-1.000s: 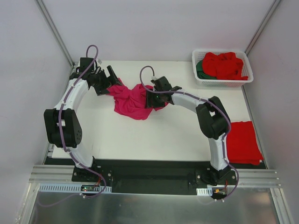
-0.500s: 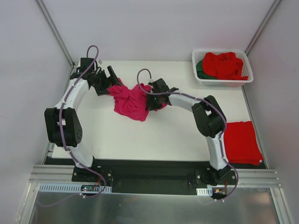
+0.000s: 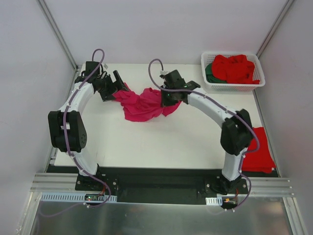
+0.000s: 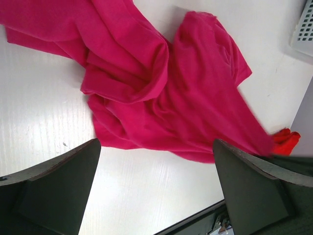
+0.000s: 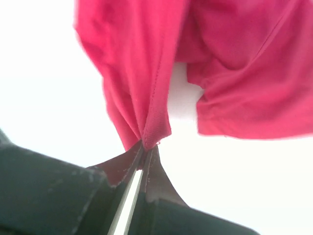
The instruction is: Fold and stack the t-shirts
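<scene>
Magenta t-shirt (image 3: 142,104): limp, light cloth. Your right claw (image 5: 145,145) pinches its hem; left claw (image 4: 155,143) gapes empty. Grip stitched edges.

No readable text, labels or numbers anywhere.

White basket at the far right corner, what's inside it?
The basket holds crumpled red cloth on top and a dark green t-shirt peeking out at its left side. How many shirts lie beneath is covered.
</scene>
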Motion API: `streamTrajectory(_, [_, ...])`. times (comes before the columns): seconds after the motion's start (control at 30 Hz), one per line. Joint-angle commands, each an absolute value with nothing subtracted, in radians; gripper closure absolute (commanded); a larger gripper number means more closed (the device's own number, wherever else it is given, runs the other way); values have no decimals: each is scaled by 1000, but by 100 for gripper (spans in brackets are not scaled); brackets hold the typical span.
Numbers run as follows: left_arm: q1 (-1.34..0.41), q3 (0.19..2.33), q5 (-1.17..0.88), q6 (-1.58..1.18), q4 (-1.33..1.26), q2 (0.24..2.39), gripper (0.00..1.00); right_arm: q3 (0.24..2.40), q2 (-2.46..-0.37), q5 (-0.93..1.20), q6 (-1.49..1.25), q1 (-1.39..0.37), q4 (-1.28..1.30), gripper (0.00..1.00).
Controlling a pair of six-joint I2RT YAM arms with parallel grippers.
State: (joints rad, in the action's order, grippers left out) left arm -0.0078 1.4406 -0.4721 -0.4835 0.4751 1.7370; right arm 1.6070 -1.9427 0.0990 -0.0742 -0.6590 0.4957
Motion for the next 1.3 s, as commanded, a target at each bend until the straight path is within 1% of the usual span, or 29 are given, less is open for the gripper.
streamTrajectory(0.0, [-20, 1451, -494, -486, 471, 1746, 1, 1694, -1721, 15, -6, -660, 771, 99])
streamTrajectory(0.13, [-20, 1465, -482, -480, 479, 1736, 1, 1663, -1680, 23, 54, -684, 931, 99])
streamTrajectory(0.27, [-20, 1466, -474, -472, 489, 1732, 1, 1562, -1577, 35, 49, -733, 954, 99])
streamTrajectory(0.33, [-20, 1465, -472, -471, 491, 1732, 1, 1546, -1548, 26, 43, -739, 979, 95])
streamTrajectory(0.37, [-20, 1466, -474, -471, 492, 1732, 1, 1552, -1522, 6, 37, -741, 1009, 97])
streamTrajectory(0.4, [-20, 1470, -474, -471, 494, 1732, 1, 1548, -1503, -77, 29, -744, 1011, 99])
streamTrajectory(0.47, [-20, 1473, -474, -471, 494, 1732, 1, 1545, -1468, -98, 20, -749, 1008, 96])
streamTrajectory(0.57, [-20, 1476, -474, -472, 497, 1730, 1, 1583, -1431, -221, -23, -759, 993, 98])
streamTrajectory(0.6, [-20, 1476, -477, -472, 497, 1732, 1, 1597, -1433, -315, -28, -764, 992, 95])
streamTrajectory(0.67, [-20, 1476, -477, -474, 497, 1729, 1, 1643, -1457, -389, -26, -770, 986, 78])
streamTrajectory(0.7, [-20, 1476, -479, -474, 499, 1732, 1, 1661, -1491, -455, -26, -769, 985, 57])
streamTrajectory(0.73, [-20, 1476, -485, -474, 499, 1732, 1, 1670, -1511, -477, -25, -767, 971, 52])
streamTrajectory(0.77, [-20, 1476, -485, -476, 499, 1732, 1, 1695, -1529, -486, -17, -769, 947, 42])
streamTrajectory(0.8, [-20, 1474, -488, -476, 499, 1732, 1, 1700, -1548, -498, -8, -769, 924, 21])
streamTrajectory(0.83, [-20, 1476, -489, -474, 499, 1732, 1, 1701, -1590, -505, -6, -767, 890, 13])
streamTrajectory(0.87, [-20, 1474, -488, -474, 500, 1732, 1, 1735, -1612, -503, 21, -762, 870, 11])
streamTrajectory(0.97, [-20, 1474, -491, -471, 500, 1730, 1, 1788, -1710, -503, 46, -746, 815, 9])
streamTrajectory(1.03, [-20, 1473, -492, -469, 500, 1730, 1, 1798, -1755, -453, 66, -727, 766, 9])
streamTrajectory(1.1, [-20, 1474, -502, -471, 500, 1732, 1, 1783, -1825, -393, 86, -710, 684, 16])
streamTrajectory(1.17, [-20, 1473, -508, -471, 502, 1732, 1, 1770, -1894, -387, 87, -704, 617, 19])
streamTrajectory(1.27, [-20, 1468, -503, -465, 502, 1724, 1, 1755, -1951, -394, 78, -689, 589, 22])
